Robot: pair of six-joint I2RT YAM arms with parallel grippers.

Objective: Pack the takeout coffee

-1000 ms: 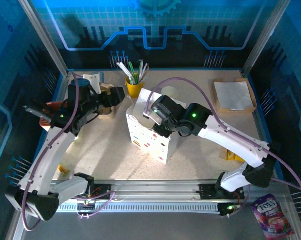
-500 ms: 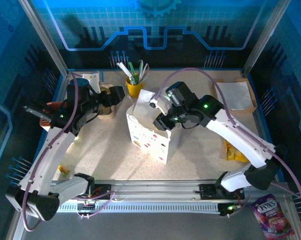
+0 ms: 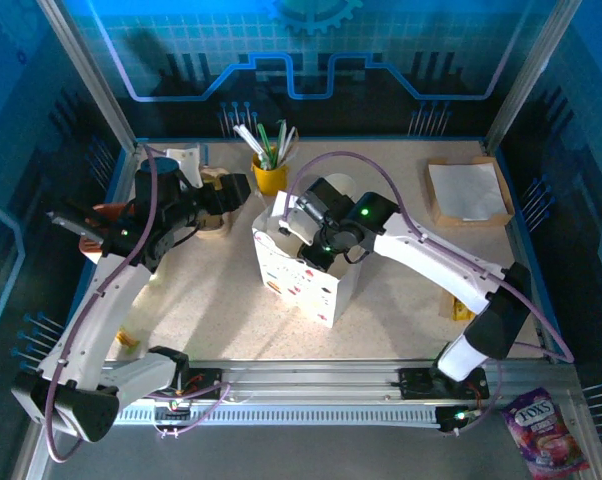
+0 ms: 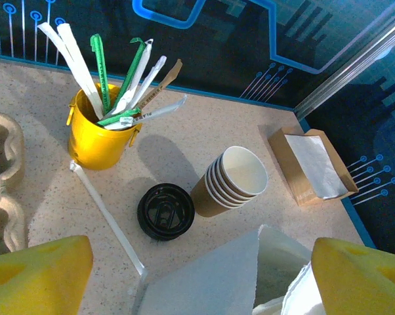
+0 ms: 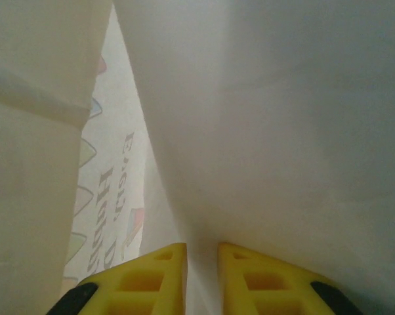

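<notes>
The white paper bag (image 3: 299,275) stands upright mid-table, its mouth open. My right gripper (image 3: 293,228) reaches into that mouth near the middle of the front edge. In the right wrist view the bag's inner walls (image 5: 283,118) surround the right gripper (image 5: 202,246). Its jaws stand close together with a slim gap, and a paper crease runs into it; whether they pinch the paper I cannot tell. My left gripper (image 4: 201,252) hangs wide open to the left of the bag, holding nothing. The takeout coffee is out of view. A black lid (image 4: 165,210) lies on the table, no cup wall showing beneath it.
Behind the bag stand a yellow cup of utensils (image 4: 96,138), a tilted stack of lidless paper cups (image 4: 233,184) and a napkin box (image 4: 309,167). A cardboard cup carrier (image 4: 0,170) sits at the left. A loose wrapped straw (image 4: 105,210) lies beside the lid.
The right arm lowered its gripper into the bag's mouth, its jaws narrowing. The left arm has stayed still and open.
</notes>
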